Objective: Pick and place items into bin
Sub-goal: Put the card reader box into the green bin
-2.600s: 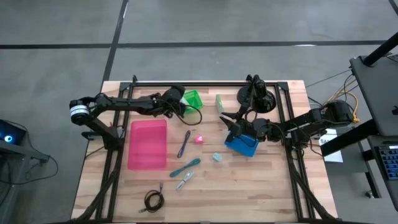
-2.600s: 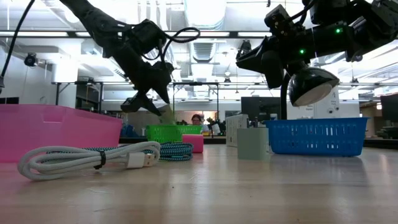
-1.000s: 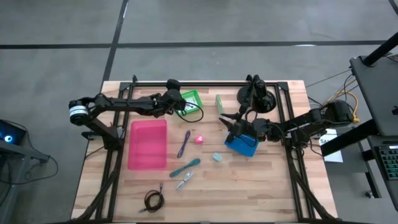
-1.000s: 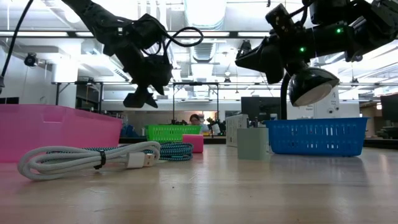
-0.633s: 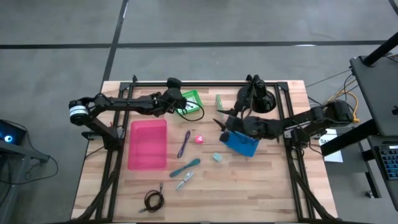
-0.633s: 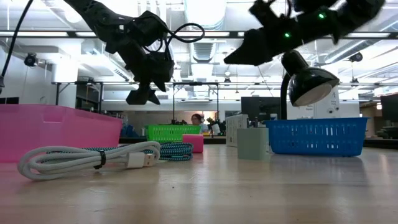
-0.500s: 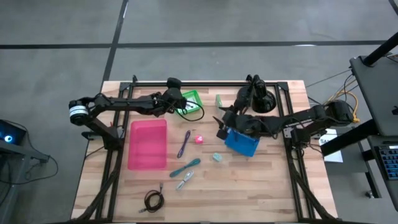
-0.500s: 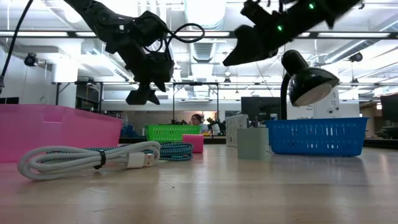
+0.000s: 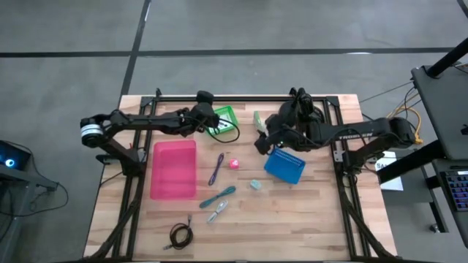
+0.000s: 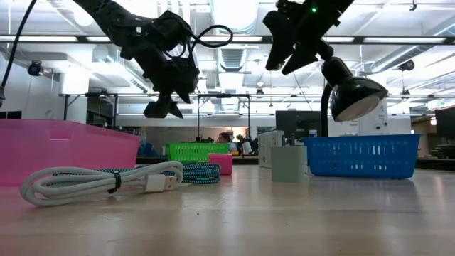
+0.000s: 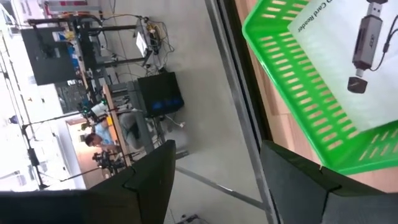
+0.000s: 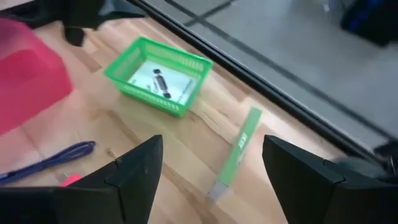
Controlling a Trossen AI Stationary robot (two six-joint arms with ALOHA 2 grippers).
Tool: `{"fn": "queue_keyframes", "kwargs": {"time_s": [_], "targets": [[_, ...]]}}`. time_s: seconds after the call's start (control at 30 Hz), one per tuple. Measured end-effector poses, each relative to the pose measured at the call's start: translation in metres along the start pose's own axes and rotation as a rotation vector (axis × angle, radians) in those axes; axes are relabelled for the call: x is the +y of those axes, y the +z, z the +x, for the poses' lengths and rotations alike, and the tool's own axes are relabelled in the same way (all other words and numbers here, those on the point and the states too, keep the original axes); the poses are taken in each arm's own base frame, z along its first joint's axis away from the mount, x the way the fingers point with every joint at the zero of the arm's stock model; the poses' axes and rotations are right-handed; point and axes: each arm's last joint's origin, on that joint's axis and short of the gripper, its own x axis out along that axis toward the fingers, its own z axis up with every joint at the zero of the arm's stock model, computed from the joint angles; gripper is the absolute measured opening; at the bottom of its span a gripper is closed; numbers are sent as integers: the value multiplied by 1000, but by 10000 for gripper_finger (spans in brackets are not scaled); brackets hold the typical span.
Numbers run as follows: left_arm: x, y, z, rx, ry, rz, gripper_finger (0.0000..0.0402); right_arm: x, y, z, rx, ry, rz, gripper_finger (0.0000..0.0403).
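Note:
My right gripper (image 9: pixel 259 142) hangs open and empty above the table, just near of the pale green block (image 9: pixel 257 119), which stands on its narrow edge on the wood (image 12: pixel 237 149). To its right stands the blue bin (image 9: pixel 285 166). My left gripper (image 9: pixel 204 117) is open and empty, high over the left edge of the green basket (image 9: pixel 224 120). A purple bundled cable, pink-red piece (image 9: pixel 235 164), pale blue bit (image 9: pixel 255 185), teal bundled cable, white bundled cable and black coiled cable (image 9: pixel 180 235) lie loose on the table.
A pink bin (image 9: pixel 174 169) stands at the left. The green basket (image 11: pixel 311 93) holds a white card and a small dark stick. A black desk lamp (image 9: pixel 303 113) stands near the table's far edge, right of centre, its head (image 10: pixel 353 94) hanging beyond the blue bin.
My right gripper has turned almost in place beside the pale green block, and its fingers have opened. The items on the table have kept their places.

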Motion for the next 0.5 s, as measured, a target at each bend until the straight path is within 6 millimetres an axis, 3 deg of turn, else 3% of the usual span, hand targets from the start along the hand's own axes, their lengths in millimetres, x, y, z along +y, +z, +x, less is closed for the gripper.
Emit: {"fn": "queue_keyframes", "kwargs": {"time_s": [0.33, 0.5], "targets": [[14, -6, -12, -31, 65, -101, 219, -10, 5, 27, 110, 11, 138, 261], [18, -7, -16, -41, 82, -119, 219, -10, -9, 52, 157, -39, 126, 257]]}}
